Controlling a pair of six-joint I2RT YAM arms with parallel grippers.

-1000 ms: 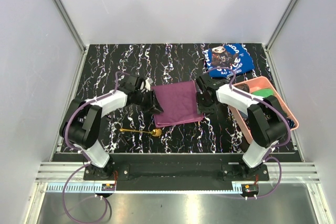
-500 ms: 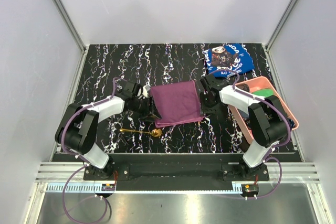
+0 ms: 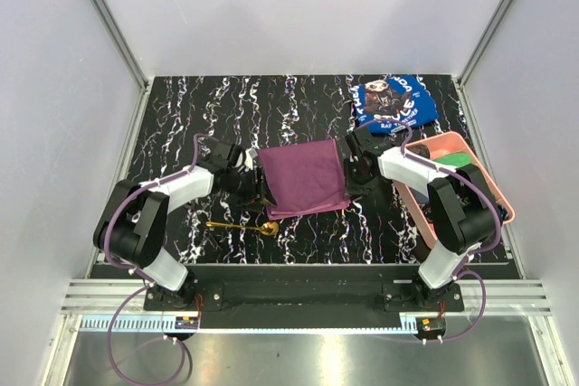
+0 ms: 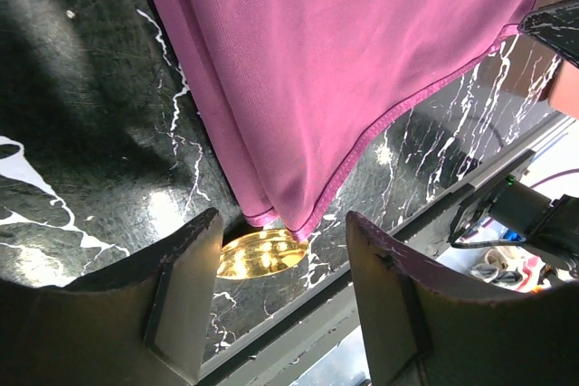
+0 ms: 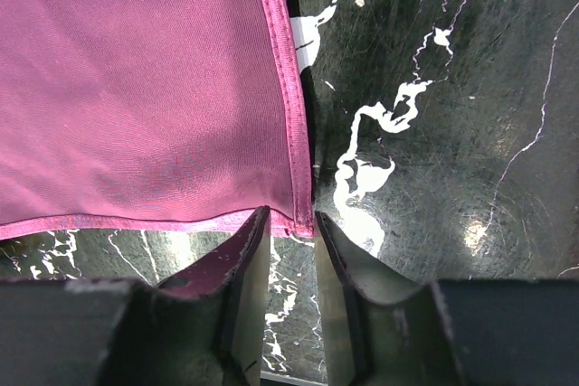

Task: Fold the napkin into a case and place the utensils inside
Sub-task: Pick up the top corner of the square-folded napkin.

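Top view: a black table [image 3: 190,124] veined with white sits inside white walls [image 3: 298,6] with grey metal posts at the corners. The napkin [image 3: 306,178] lies flat between the two grippers. The left gripper [image 3: 256,189] is at its near-left corner and the right gripper [image 3: 355,169] is just beside its right edge. The spoon [image 3: 242,225] lies on the near side of the left fingers, with its bowl close to the napkin's corner. A blue cloth [image 3: 393,101] lies beyond the right gripper, and a pink tray [image 3: 496,189] is out to its right.

Left wrist view: the fingers [image 4: 185,300] stand wide apart and hold nothing. The napkin [image 4: 335,61] spreads beyond the tips, its layered corner dipping into the gap. The spoon's gold bowl [image 4: 258,253] shows between the fingers, just under that corner.

Right wrist view: the fingers [image 5: 240,268] are narrow. The napkin [image 5: 136,88] lies beyond and left of them, and its hemmed corner sits in the slit between the tips. I cannot tell whether they pinch it. Bare table lies to the right of the right finger.

A second ago the left gripper reached over the napkin's left edge. It now sits lower and nearer its base, and its fingers have spread. The right gripper overlapped the right edge then and is now at the edge, with its fingers closer together. The spoon, blue cloth and tray have not moved.
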